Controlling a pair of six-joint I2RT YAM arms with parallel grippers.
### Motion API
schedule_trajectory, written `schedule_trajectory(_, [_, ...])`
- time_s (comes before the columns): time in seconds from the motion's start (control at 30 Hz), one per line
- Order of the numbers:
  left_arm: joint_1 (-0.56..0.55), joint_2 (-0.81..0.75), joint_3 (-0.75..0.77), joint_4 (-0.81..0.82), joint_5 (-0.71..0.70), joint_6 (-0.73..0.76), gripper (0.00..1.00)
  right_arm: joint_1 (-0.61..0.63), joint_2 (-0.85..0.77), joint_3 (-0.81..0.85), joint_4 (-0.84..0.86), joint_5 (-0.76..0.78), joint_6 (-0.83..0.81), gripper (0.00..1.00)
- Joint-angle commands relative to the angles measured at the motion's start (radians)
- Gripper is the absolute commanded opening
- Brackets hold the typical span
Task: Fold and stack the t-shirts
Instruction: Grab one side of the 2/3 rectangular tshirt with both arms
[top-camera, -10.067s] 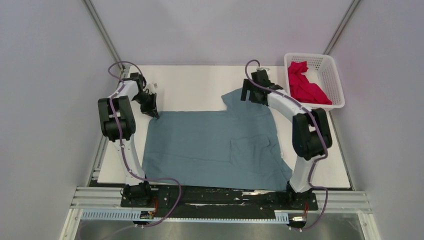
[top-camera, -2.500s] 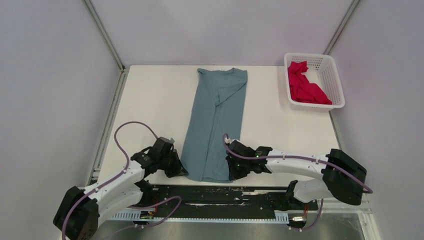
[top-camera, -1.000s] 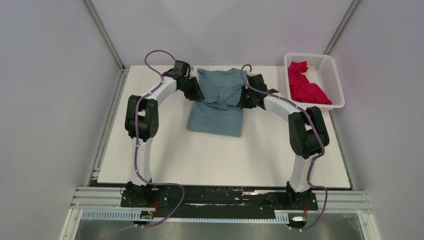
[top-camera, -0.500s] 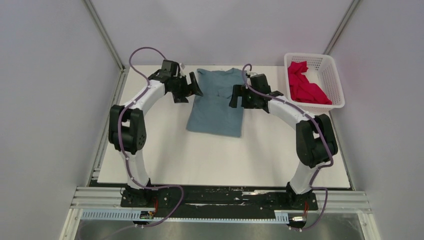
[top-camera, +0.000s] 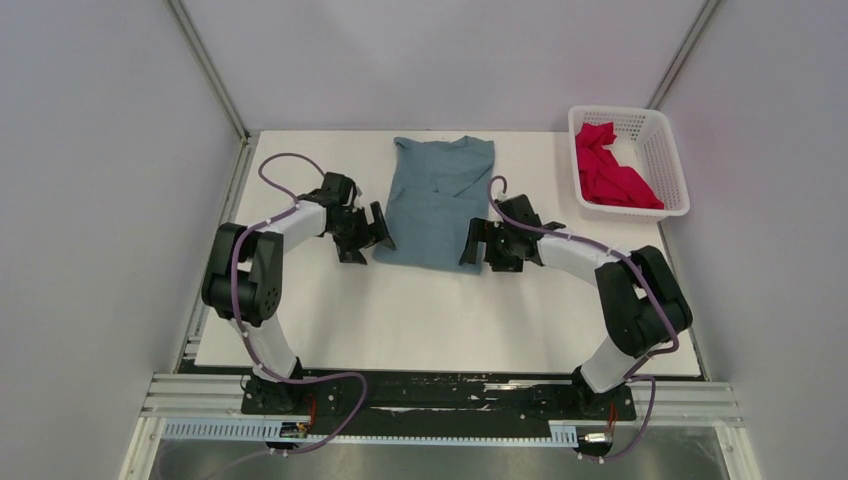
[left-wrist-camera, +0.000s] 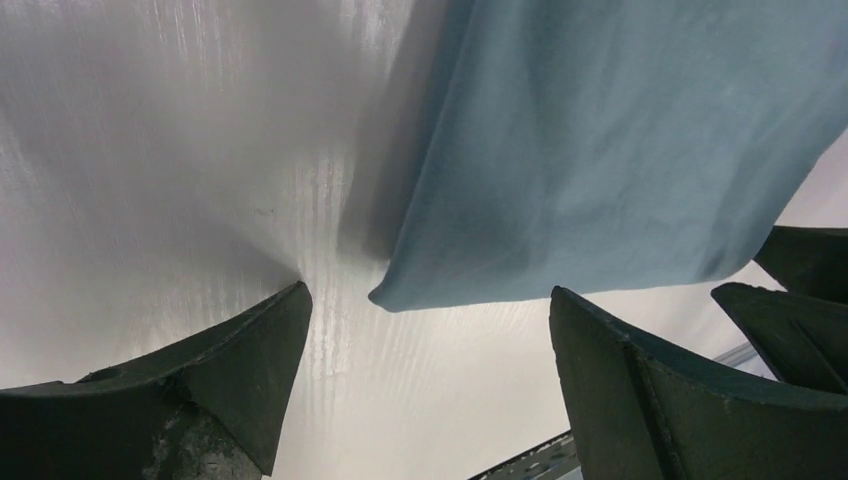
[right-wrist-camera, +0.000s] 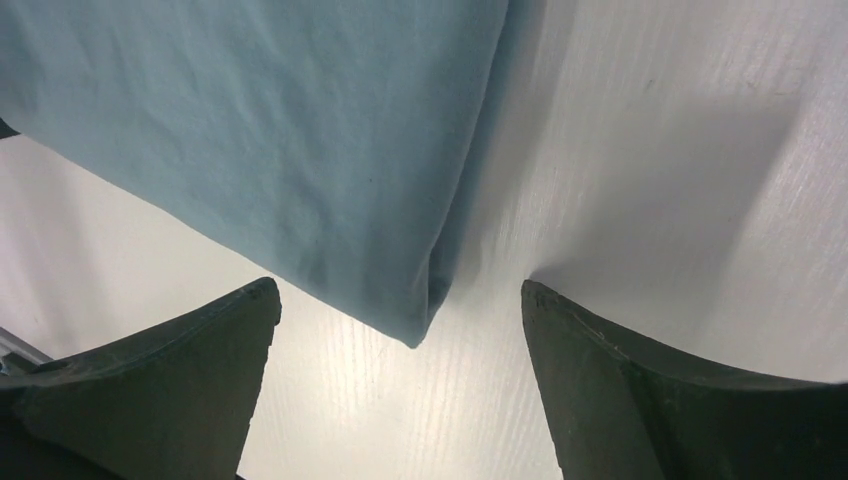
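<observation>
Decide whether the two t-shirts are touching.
Apart. The top view shows the crimson-pink t-shirt inside the basket and the blue-grey t-shirt on the table, bare surface between them.

A white counter (top-camera: 330, 310) sits boxed in by plain pale walls (top-camera: 440, 60) on the left, far and right sides, with slanting metal posts (top-camera: 205, 65) at both far corners; light is even and soft.

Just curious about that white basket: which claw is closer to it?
Right. The right gripper sits at the blue-grey shirt's near right corner, toward the basket; the left gripper is across the shirt, at its near left corner.
</observation>
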Motion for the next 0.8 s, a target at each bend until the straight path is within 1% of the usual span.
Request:
schedule_trajectory(0.0, [0.004,0.022,-0.007,0.085,-0.007,-0.063,0.92,0.022,0.003,-0.03,0.081,0.072,0.106,0.94])
schedule_trajectory(0.03, [0.003,0.034,-0.01,0.094,-0.007,-0.077,0.85,0.025,0.006,-0.038,0.086,0.085,0.118,0.9])
schedule_trajectory(0.07, [0.003,0.042,-0.016,0.099,0.001,-0.081,0.81,0.025,0.009,-0.042,0.091,0.086,0.126,0.83])
schedule_trajectory(0.13, [0.003,0.057,-0.023,0.107,0.029,-0.087,0.66,0.027,0.017,-0.045,0.097,0.063,0.131,0.68])
schedule_trajectory(0.17, [0.003,0.061,-0.028,0.119,0.04,-0.09,0.63,0.029,0.021,-0.047,0.1,0.052,0.133,0.64])
schedule_trajectory(0.2, [0.003,0.061,-0.039,0.126,0.055,-0.092,0.57,0.032,0.023,-0.051,0.101,0.048,0.136,0.63])
schedule_trajectory(0.23, [0.002,0.061,-0.045,0.136,0.059,-0.096,0.54,0.034,0.027,-0.054,0.102,0.046,0.139,0.6])
schedule_trajectory(0.27, [0.003,0.061,-0.054,0.138,0.064,-0.097,0.48,0.037,0.028,-0.058,0.102,0.044,0.142,0.57])
schedule_trajectory(0.3, [0.002,0.064,-0.057,0.139,0.065,-0.096,0.45,0.038,0.029,-0.064,0.105,0.044,0.145,0.55])
schedule_trajectory(0.33, [0.003,0.065,-0.064,0.139,0.064,-0.097,0.38,0.04,0.031,-0.069,0.11,0.046,0.15,0.51])
schedule_trajectory(0.37, [0.003,0.067,-0.069,0.145,0.064,-0.096,0.34,0.041,0.031,-0.074,0.117,0.048,0.154,0.46])
schedule_trajectory(0.4, [0.002,0.07,-0.07,0.147,0.06,-0.097,0.28,0.041,0.033,-0.077,0.126,0.053,0.156,0.41])
schedule_trajectory(0.43, [0.002,0.077,-0.071,0.151,0.056,-0.101,0.25,0.04,0.035,-0.08,0.132,0.057,0.158,0.37])
schedule_trajectory(0.5, [0.003,0.092,-0.066,0.167,0.054,-0.108,0.11,0.041,0.041,-0.083,0.146,0.069,0.159,0.27])
schedule_trajectory(0.53, [0.004,0.103,-0.063,0.169,0.054,-0.116,0.02,0.041,0.046,-0.082,0.147,0.069,0.158,0.22])
schedule_trajectory(0.63, [0.003,0.107,-0.066,0.172,0.071,-0.12,0.0,0.043,0.035,-0.088,0.148,0.044,0.151,0.04])
schedule_trajectory(0.67, [0.002,0.09,-0.079,0.18,0.072,-0.125,0.0,0.046,0.024,-0.095,0.146,0.032,0.148,0.0])
schedule_trajectory(0.77, [0.001,0.019,-0.178,0.2,0.067,-0.14,0.0,0.054,-0.022,-0.13,0.109,-0.014,0.127,0.0])
